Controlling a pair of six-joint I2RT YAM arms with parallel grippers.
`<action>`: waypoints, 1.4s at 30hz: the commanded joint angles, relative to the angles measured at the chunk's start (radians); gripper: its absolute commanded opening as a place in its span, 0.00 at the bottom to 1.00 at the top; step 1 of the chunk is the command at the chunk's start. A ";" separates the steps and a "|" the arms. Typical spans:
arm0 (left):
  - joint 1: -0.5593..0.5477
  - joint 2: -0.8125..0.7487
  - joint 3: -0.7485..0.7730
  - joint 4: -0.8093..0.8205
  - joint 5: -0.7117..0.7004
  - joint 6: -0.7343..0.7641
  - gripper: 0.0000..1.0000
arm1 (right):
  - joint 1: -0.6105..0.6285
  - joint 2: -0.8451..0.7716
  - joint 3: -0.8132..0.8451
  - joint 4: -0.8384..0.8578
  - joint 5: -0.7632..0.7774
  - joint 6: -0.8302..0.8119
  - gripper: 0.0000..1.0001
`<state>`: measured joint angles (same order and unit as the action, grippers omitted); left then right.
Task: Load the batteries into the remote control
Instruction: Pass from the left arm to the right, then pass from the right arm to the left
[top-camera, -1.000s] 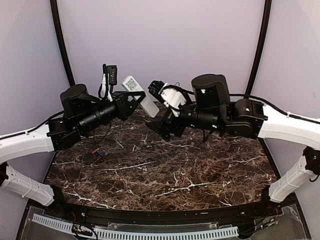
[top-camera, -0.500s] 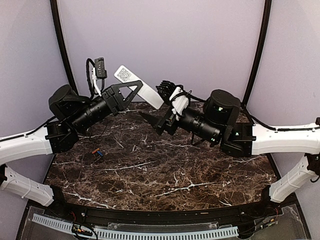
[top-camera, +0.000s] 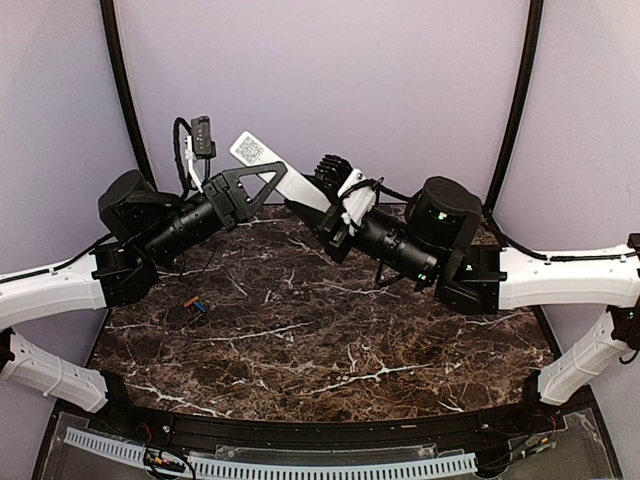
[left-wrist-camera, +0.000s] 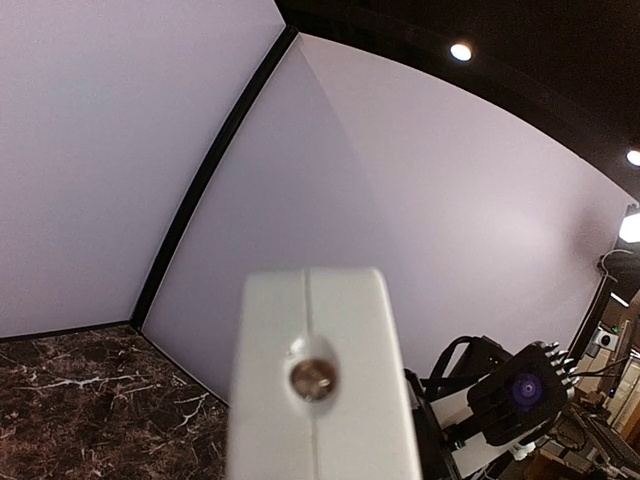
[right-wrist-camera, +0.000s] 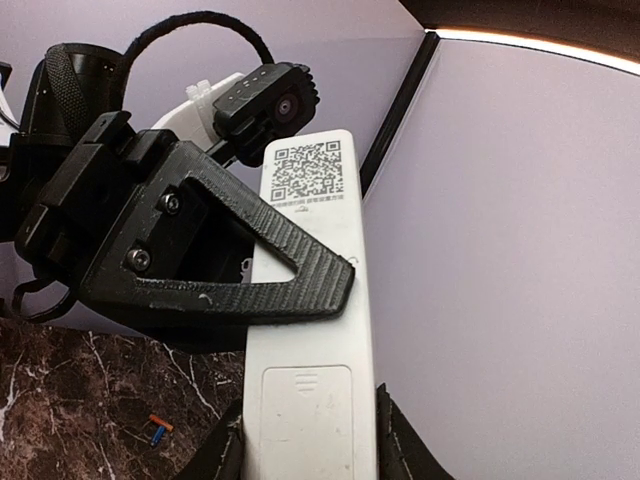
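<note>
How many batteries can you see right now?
2: an orange battery and a blue battery, lying close together on the table's left side. Any others may be hidden.

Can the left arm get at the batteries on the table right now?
Probably not yet. The left gripper is shut on the remote control, held up in the air, so its jaws aren't free. The batteries themselves lie uncovered on the table.

White arms (top-camera: 560, 275), black motors (top-camera: 440, 215), looped cable (right-wrist-camera: 205, 16)
</note>
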<state>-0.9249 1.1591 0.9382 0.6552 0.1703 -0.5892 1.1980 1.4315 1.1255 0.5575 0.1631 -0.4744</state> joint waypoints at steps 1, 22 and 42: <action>0.000 -0.021 -0.008 0.015 0.010 0.009 0.00 | 0.005 -0.017 0.057 -0.064 0.021 0.007 0.29; -0.003 -0.121 0.219 -0.787 -0.251 0.827 0.84 | -0.212 -0.133 0.301 -1.085 -0.392 0.269 0.00; -0.315 -0.093 -0.145 -0.407 -0.592 1.905 0.80 | -0.185 0.032 0.401 -1.255 -0.608 0.368 0.00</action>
<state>-1.2354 1.0679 0.8173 0.1410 -0.4061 1.2022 0.9909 1.4467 1.5173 -0.7349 -0.3962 -0.1158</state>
